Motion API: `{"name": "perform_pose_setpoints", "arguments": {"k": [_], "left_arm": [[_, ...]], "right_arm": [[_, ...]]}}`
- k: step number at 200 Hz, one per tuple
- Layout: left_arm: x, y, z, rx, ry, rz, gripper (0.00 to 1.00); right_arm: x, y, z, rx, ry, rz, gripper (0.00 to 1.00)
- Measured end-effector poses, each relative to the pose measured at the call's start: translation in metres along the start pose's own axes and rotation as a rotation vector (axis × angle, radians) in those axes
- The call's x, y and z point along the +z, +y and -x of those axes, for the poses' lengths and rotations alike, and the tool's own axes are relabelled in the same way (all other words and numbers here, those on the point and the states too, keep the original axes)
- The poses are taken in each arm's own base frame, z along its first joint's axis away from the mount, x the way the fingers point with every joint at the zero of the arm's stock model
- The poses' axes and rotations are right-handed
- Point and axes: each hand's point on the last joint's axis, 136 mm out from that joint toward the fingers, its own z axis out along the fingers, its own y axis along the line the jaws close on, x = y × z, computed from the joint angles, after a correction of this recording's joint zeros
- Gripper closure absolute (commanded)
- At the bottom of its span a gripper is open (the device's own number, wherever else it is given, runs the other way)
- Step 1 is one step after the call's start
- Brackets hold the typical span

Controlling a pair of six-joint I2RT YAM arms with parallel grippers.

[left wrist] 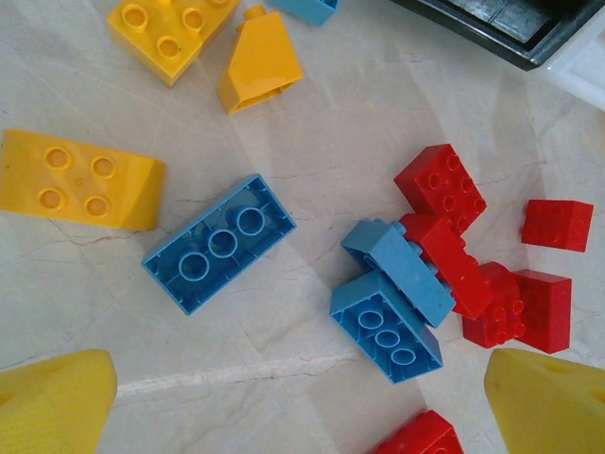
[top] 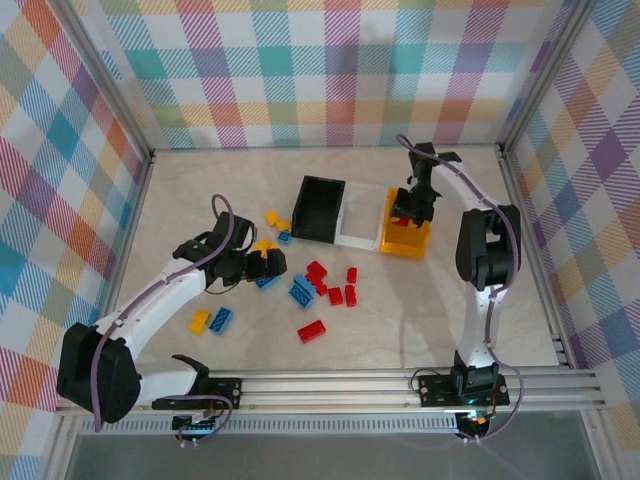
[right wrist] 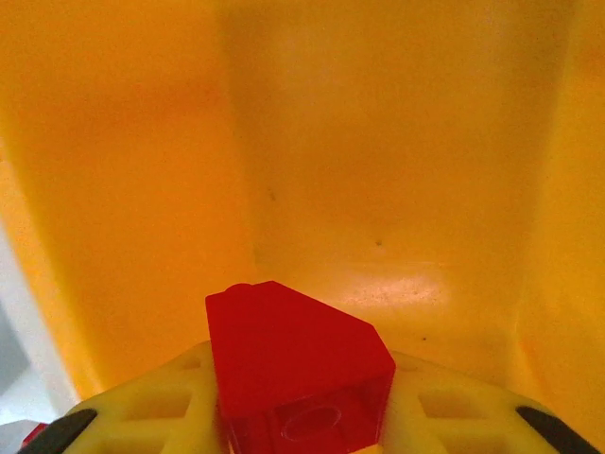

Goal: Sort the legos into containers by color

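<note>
top external: the right claw (top: 408,212) hangs directly over the yellow-orange bin (top: 404,245), the rightmost of a row with the white bin (top: 361,232) and the black bin (top: 318,208). the left claw (top: 264,262) sits low over the loose legos (top: 318,285) on the surface (top: 420,310), well apart from the bins.

left wrist: its yellow fingers (left wrist: 52,407) stand fully spread with nothing between them. a blue brick (left wrist: 219,242) lies just ahead, hollow side up, its long axis slanting from lower left to upper right. a grip across its width would likely need a wrist turn.

right wrist: this claw is partly closed on a red brick (right wrist: 298,364), and the bin's floor lies straight below it. letting go looks like the move due.
</note>
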Motion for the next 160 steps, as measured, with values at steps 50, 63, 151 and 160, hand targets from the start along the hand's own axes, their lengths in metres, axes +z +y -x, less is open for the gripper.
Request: {"name": "perform_pose_setpoints", "arguments": {"k": [50, 63, 151, 160], "left_arm": [[0.001, 0.001, -0.001, 0.018, 0.004, 0.003, 0.0], [0.001, 0.001, -0.001, 0.022, 0.004, 0.003, 0.0], [0.001, 0.003, 0.001, 0.024, -0.005, 0.016, 0.0], [0.001, 0.003, 0.001, 0.023, -0.006, 0.018, 0.0]], "right_arm": [[0.006, -0.001, -0.001, 0.001, 0.014, -0.006, 0.58], [0.008, -0.002, -0.002, 0.001, 0.019, -0.009, 0.56], [-0.027, 0.018, -0.005, -0.076, -0.055, 0.031, 0.45], [-0.047, 0.031, -0.012, -0.122, -0.094, 0.053, 0.43]]}}
